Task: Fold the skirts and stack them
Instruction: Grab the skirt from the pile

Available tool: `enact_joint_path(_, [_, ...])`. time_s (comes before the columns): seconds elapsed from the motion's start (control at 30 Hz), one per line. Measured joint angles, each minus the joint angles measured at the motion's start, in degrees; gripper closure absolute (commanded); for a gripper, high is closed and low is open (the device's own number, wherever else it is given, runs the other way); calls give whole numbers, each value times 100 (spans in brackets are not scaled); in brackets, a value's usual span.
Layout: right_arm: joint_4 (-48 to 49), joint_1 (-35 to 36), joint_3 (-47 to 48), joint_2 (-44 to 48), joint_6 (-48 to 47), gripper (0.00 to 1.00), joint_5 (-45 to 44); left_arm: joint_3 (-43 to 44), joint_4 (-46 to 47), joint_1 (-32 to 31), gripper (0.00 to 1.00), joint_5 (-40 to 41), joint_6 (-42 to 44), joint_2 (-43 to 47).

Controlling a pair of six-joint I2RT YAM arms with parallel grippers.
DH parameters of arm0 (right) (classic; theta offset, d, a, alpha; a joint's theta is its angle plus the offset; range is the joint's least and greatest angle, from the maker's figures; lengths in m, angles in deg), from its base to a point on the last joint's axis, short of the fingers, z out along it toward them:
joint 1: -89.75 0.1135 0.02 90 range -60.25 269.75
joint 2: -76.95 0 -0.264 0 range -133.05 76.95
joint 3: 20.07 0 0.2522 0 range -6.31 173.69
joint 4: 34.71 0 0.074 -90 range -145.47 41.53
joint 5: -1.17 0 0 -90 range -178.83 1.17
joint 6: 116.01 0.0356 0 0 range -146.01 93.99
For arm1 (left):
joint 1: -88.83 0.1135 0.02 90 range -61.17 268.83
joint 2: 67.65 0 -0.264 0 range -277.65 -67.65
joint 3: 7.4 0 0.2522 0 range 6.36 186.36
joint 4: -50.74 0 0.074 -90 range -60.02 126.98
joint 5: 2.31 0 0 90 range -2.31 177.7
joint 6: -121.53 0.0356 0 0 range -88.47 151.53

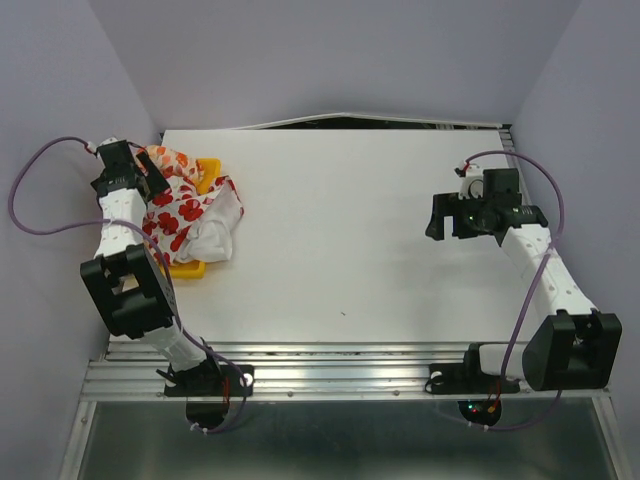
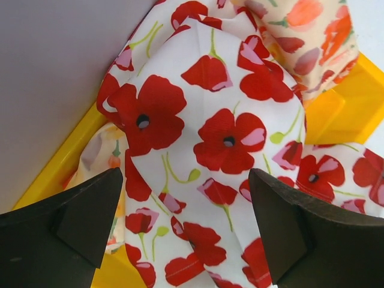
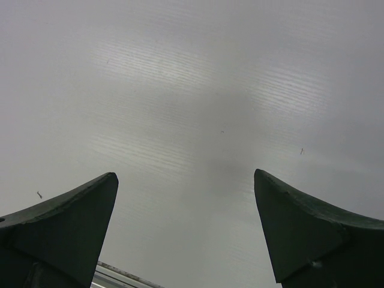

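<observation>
Spilling out of a yellow tray (image 1: pixel 210 168) at about ten o'clock on the surface (image 1: pixel 360 250), the white skirt (image 2: pixel 228 138) with big red poppies lies bunched in loose ridges. Part of it drapes over the tray's rim toward four o'clock and onto the surface. The cream skirt (image 2: pixel 318 36), with smaller orange and red print, lies crumpled beside and partly under it, toward the tray's twelve o'clock end. Both look like thin woven cloth: light, limp, matte and in no way fragile. Either should lift with little force, but it will sag and trail, and it will drag its neighbour along if two layers are pinched together. A sensible hold, I judge, is a single raised fold or a stitched hem, such as the seam line low in the left wrist view, rather than the middle of the heap. The tray is hard, smooth, square-cornered plastic, and probably light enough to slide or tip if cloth snags on its rim. The left gripper (image 2: pixel 186 174) hangs right above the poppy cloth, its dark wedge-shaped jaws spread wide with nothing between them. The right gripper (image 3: pixel 186 174), at three o'clock and well apart from the skirts, is likewise spread over a faintly ribbed white stretch of the surface.
</observation>
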Motion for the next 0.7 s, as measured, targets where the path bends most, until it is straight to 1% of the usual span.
enact_joint_path(0.37, [-20, 0, 85, -219, 0, 0, 22, 4, 546, 101, 2, 173, -422, -844])
enact_joint_path(0.4, [-22, 0, 85, -229, 0, 0, 22, 11, 581, 101, 10, 166, -442, -986])
enact_joint_path(0.43, [-26, 0, 94, -249, 0, 0, 22, 15, 597, 101, 22, 162, -446, -1088])
enact_joint_path(0.47, [-35, 0, 107, -264, 0, 0, 20, 17, 601, 101, 46, 138, -459, -1235])
enact_joint_path(0.53, [-39, 0, 140, -286, 0, 0, 2, 17, 595, 101, 77, 70, -468, -1412])
enact_joint_path(0.57, [-42, 0, 157, -291, 0, 0, -15, 17, 592, 101, 100, 17, -496, -1480])
enact_joint_path(0.7, [-79, 0, 293, -308, 2, 0, -70, -9, 636, 55, 100, -474, -369, -1333])
